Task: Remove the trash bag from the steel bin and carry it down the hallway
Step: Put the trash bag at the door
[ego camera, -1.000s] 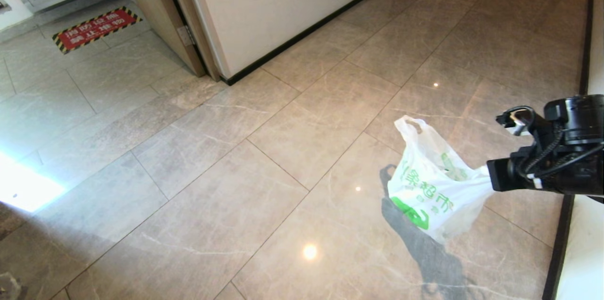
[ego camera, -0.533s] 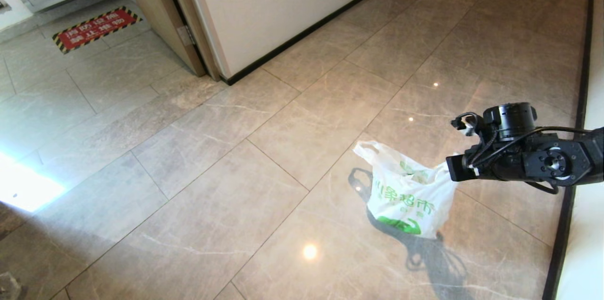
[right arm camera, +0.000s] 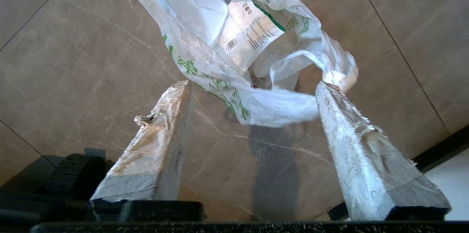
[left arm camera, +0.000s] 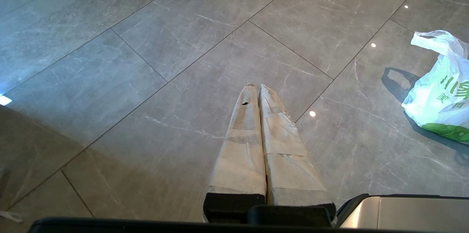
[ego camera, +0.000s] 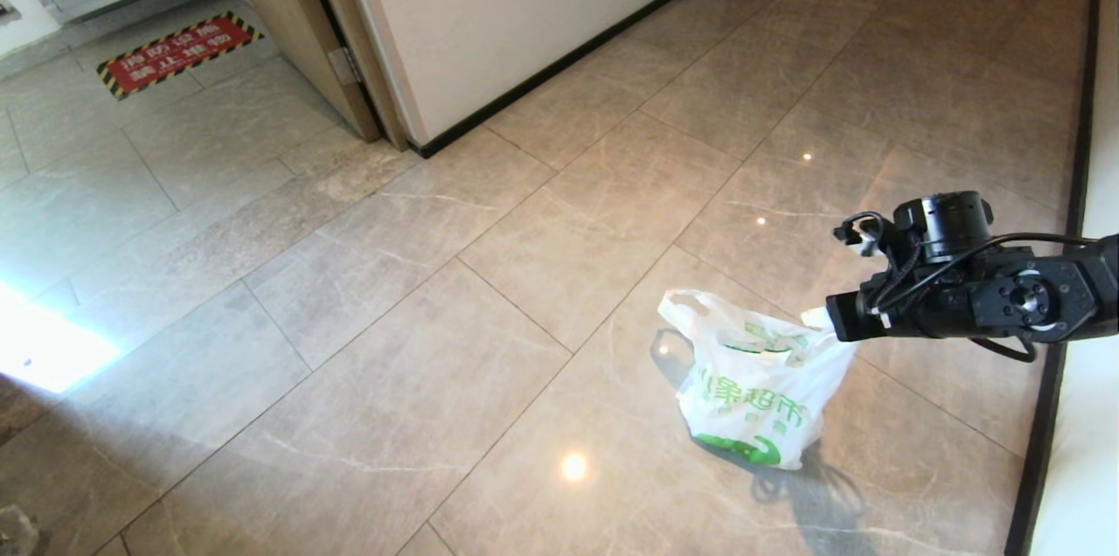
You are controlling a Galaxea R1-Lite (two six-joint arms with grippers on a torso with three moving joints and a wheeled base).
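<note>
The right gripper [right arm camera: 253, 90] now stands open, its two taped fingers [right arm camera: 161, 115] spread wide apart, where a second ago it was clamped on the bunched neck of the trash bag [ego camera: 756, 385]. In the same second the arm has reached out and down toward the floor [ego camera: 393, 294], and the bag, which hung clear of the tiles, now sits slumped on them at the right of the hallway, near the robot, its free loop handle sticking up on the left. One twisted strand of plastic seems to be draped against the right-hand finger, though whether it is snagged or merely resting there is hard to tell. The left gripper [left arm camera: 256, 90] is closed on nothing, parked over bare floor well left of the bag. Only the edge of the steel bin is in view, at the bottom right of the left wrist camera's picture. I judge the carry is ending here: the bag is being set down and released.
</note>
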